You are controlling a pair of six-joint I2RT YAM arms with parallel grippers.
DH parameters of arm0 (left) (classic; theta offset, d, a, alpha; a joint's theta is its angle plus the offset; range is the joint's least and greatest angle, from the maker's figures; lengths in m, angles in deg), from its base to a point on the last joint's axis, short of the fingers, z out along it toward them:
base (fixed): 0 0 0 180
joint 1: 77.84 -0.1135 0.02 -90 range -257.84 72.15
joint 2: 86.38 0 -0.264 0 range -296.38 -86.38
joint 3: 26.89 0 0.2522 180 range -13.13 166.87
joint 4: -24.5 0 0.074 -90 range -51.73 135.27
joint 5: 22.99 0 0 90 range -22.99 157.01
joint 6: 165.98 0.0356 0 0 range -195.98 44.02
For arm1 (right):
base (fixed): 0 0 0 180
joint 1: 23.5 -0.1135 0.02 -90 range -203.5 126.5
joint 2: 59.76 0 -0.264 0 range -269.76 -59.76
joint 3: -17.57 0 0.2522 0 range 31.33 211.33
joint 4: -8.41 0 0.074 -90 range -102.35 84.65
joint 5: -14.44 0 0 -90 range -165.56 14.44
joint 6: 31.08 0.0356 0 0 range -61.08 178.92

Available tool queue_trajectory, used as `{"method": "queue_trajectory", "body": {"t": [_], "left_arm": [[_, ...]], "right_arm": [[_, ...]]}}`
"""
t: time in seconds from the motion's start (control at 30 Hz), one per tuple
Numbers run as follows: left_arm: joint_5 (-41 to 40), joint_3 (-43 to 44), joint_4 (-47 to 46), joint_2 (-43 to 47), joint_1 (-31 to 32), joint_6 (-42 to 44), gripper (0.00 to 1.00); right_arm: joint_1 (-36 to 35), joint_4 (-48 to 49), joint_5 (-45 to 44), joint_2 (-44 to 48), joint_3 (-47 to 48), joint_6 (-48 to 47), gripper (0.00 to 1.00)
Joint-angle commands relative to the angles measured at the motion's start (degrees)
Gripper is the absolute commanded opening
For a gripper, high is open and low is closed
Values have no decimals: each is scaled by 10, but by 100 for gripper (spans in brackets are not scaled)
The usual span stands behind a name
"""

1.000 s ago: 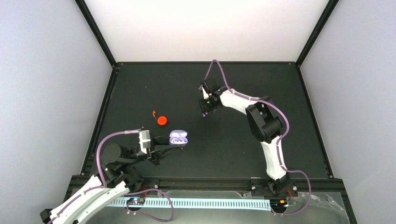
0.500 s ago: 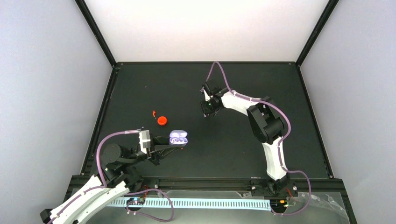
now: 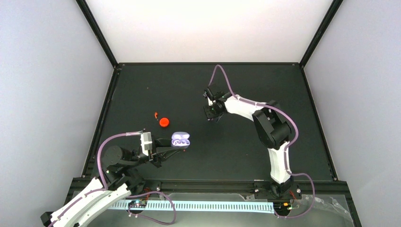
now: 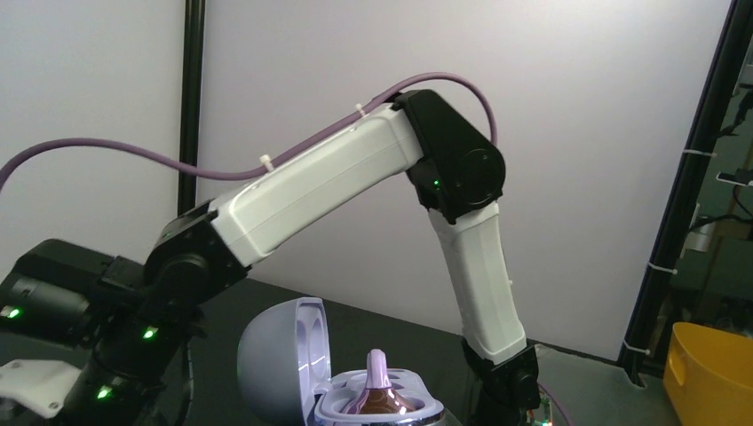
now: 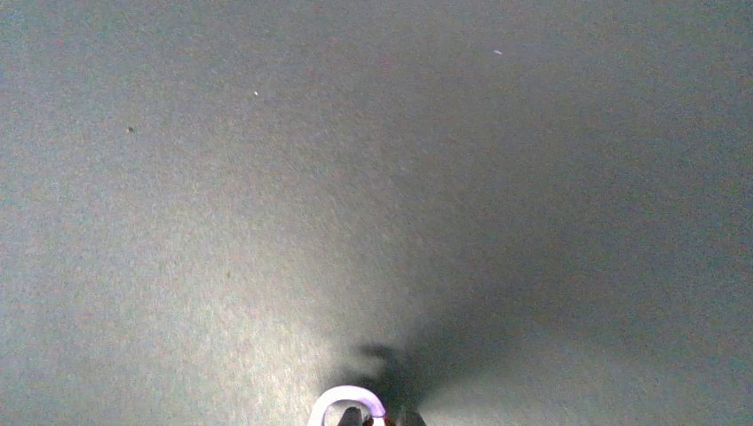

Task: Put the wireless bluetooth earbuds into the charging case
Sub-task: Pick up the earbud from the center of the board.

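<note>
Right claw [image 3: 209, 116] is clamped on 1 hook-shaped lavender earbud [image 5: 348, 399] against the black tabletop [image 5: 266, 177]; left claw [image 3: 170, 146] clamps the open lavender charging case [image 3: 180, 140]. Such a thin edge-pinch could flick it away on lifting.

You're working in a robot lab cell: a black table [image 3: 198, 85] boxed in by black frame posts [image 3: 96, 32] and plain pale panels [image 3: 42, 94], two cabled arms [image 3: 276, 151] bolted to its near edge, a yellow bin [image 4: 715, 373] outside.
</note>
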Motion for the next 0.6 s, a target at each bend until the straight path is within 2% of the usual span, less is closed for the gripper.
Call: {"method": "queue_trajectory", "body": {"t": [0.0,0.17,0.33,0.43,0.57], "left_arm": [[1,11,-3,10,-2,1,2],[-5,13,-6,12,-2,6,2],[-25,14,-39,2,-2,13,1],[-38,17,-75,-17,-2,18,2],[-48,28,-137,-63,-2,33,1]], "right_arm": [[-1,35,-35,75,-36,37,1],[-4,59,-68,199,-97,74,1],[-46,64,-123,381,-144,72,1],[-105,66,-171,486,-144,45,1],[-213,54,-240,562,-104,22,1]]}}
